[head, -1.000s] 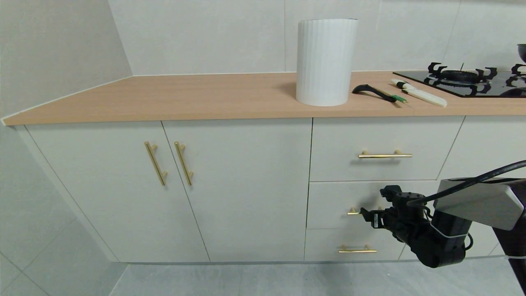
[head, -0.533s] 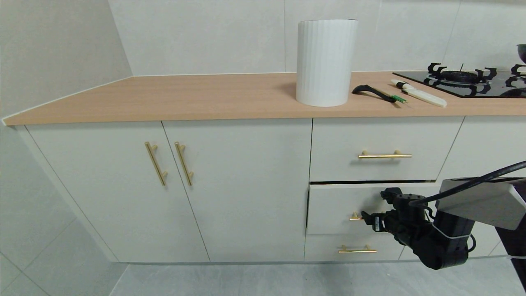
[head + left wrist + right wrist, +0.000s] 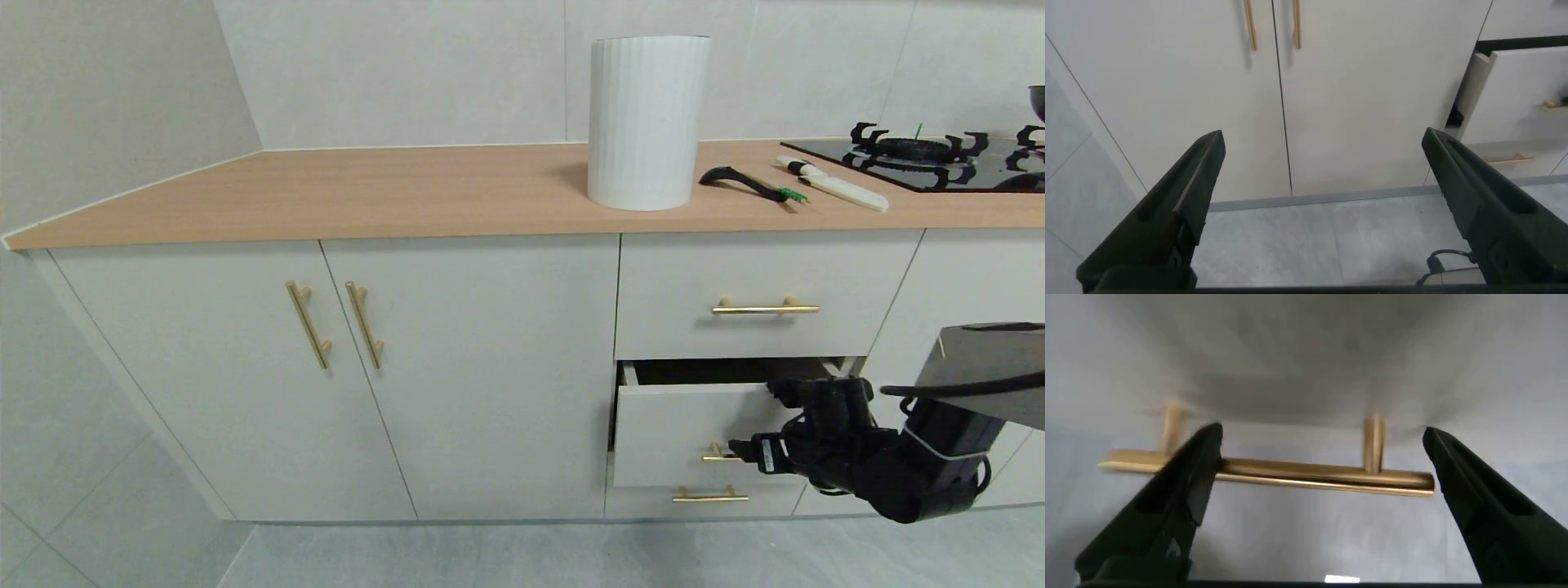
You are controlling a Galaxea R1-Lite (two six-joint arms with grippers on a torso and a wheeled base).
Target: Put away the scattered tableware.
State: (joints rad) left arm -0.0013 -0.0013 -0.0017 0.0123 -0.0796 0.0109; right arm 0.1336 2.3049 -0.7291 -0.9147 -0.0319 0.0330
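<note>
Along the wooden countertop (image 3: 367, 192), in the upper right of the head view, the scattered tableware lies loose: a black spoon (image 3: 747, 183) just right of a tall white ribbed canister (image 3: 647, 122), and a white knife (image 3: 833, 189) just beyond the spoon, near the front corner of the black gas hob (image 3: 914, 159). Spoon and knife lie close together but apart, both flat on the wood. Below them, at the lower right of the head view, the stack of drawers has its middle drawer (image 3: 694, 425) standing partly open, with a dark gap showing above its front panel, while the top drawer (image 3: 759, 286) above it is closed. The right gripper (image 3: 739, 447) is at the front of the middle drawer, at its gold bar handle (image 3: 714, 456). In the right wrist view the two fingers (image 3: 1176, 498) are spread wide, one near each end of the handle, and the bar runs across between them; they are not clamped on it. Whether a finger touches the bar cannot be told. The bottom drawer's handle (image 3: 710, 496) sits just under the gripper. The left gripper (image 3: 1321, 139) has its jaws released and wide apart, holding nothing, and faces the pair of cupboard doors (image 3: 1372, 98) and the grey floor in front of them. Those doors are closed, with two upright gold handles (image 3: 364, 324) side by side at left of centre in the head view.
</note>
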